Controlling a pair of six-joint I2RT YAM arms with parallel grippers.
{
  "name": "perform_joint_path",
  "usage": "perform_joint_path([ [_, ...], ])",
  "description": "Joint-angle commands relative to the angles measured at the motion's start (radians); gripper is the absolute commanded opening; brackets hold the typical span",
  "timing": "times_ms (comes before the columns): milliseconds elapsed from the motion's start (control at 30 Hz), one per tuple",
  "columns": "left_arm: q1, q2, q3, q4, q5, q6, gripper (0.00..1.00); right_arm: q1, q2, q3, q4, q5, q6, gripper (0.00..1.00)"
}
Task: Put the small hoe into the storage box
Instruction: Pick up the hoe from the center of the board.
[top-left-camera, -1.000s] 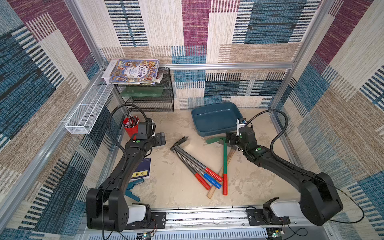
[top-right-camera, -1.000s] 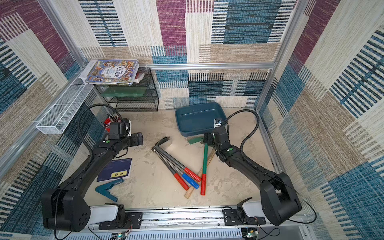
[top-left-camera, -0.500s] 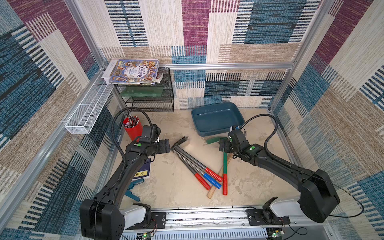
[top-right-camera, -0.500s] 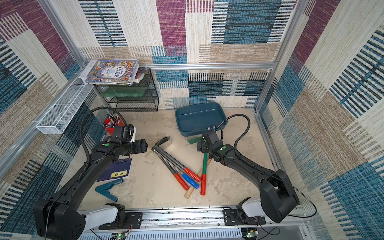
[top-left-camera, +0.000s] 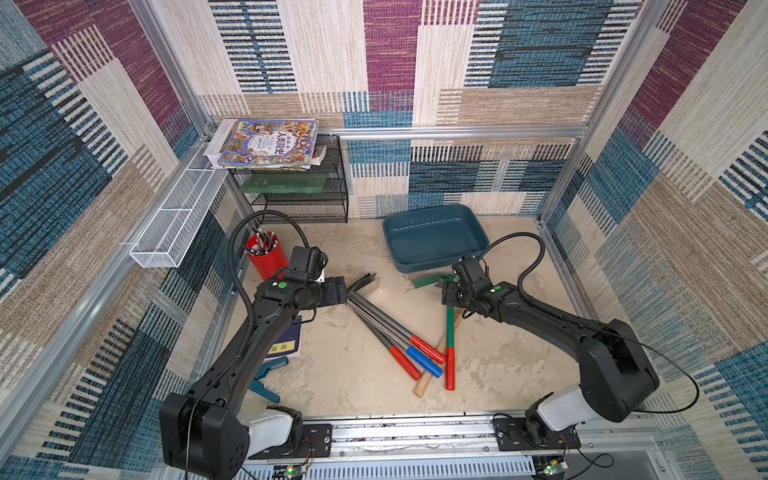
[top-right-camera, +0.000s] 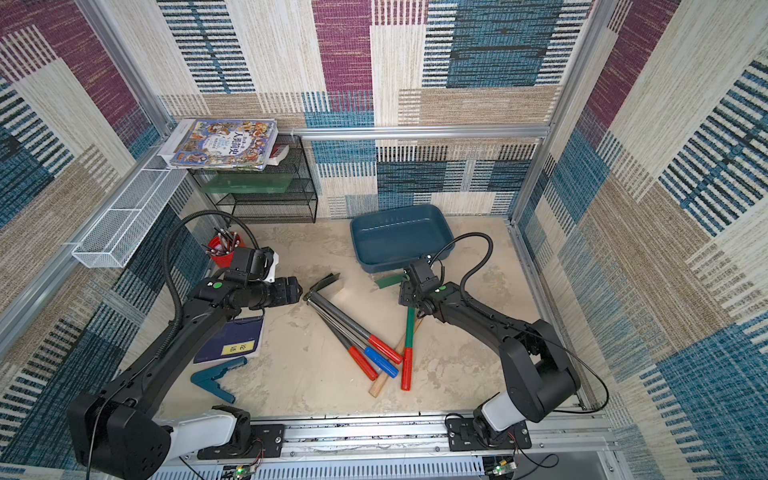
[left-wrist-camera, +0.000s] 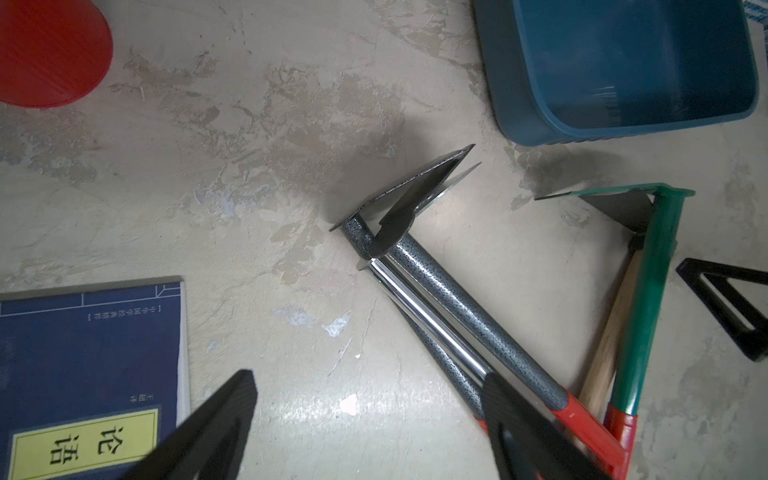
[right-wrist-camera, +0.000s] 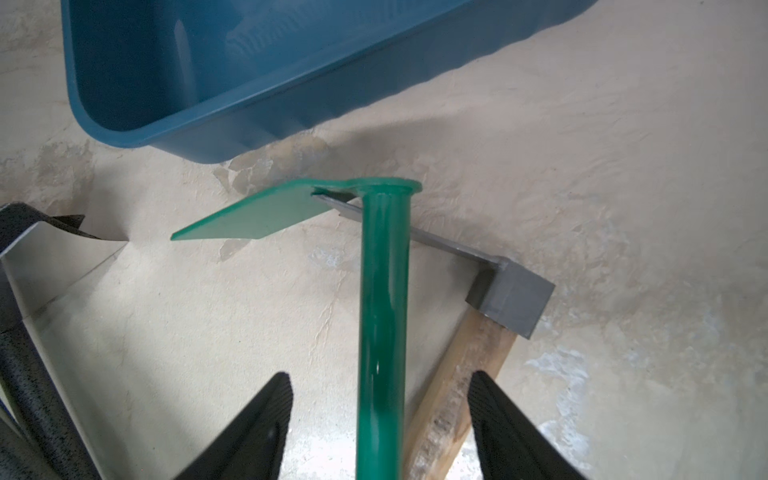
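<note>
Several small hoes lie on the floor in front of the dark-teal storage box (top-left-camera: 432, 237) (top-right-camera: 399, 237) (right-wrist-camera: 166, 62). The green-shafted hoe (top-left-camera: 450, 328) (top-right-camera: 409, 332) (right-wrist-camera: 382, 311) has a red grip and crosses a wooden-handled hoe (right-wrist-camera: 465, 374). My right gripper (top-left-camera: 451, 296) (right-wrist-camera: 380, 374) is open and low over both, its fingers on either side of the green shaft and the wooden handle, with gaps showing. My left gripper (top-left-camera: 338, 291) (left-wrist-camera: 370, 376) is open over bare floor beside the heads of the grey-handled hoes (top-left-camera: 390, 328) (left-wrist-camera: 457, 299).
A red pencil cup (top-left-camera: 268, 257), a blue book (top-left-camera: 286, 345) and a teal hand tool (top-left-camera: 266, 374) lie under the left arm. A black mesh rack (top-left-camera: 299, 195) with books stands at the back left. A white wire basket (top-left-camera: 174, 224) hangs on the left wall.
My right gripper has come down over the green shaft and its jaws have narrowed. My left gripper has swung right and forward towards the grey hoes' heads.
</note>
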Motion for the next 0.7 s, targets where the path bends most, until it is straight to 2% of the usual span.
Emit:
perform_joint_path([
  [0,-0.009,0.018,0.024,-0.026,0.022,-0.016,0.88,-0.001,0.034,0.022,0.013,-0.020,-0.018,0.67],
  [433,-0.050,0.097,0.076,-0.027,0.030,-0.018,0.87,-0.007,0.177,0.097,-0.018,-0.043,-0.027,0.56],
  [500,-0.053,0.104,0.080,-0.027,0.030,-0.017,0.87,-0.008,0.186,0.099,-0.018,-0.041,-0.027,0.52],
  [633,-0.058,0.115,0.082,-0.027,0.034,-0.019,0.87,-0.007,0.202,0.103,-0.031,-0.041,-0.025,0.52],
  [667,-0.060,0.117,0.081,-0.027,0.035,-0.019,0.87,-0.005,0.199,0.101,-0.032,-0.038,-0.025,0.56],
])
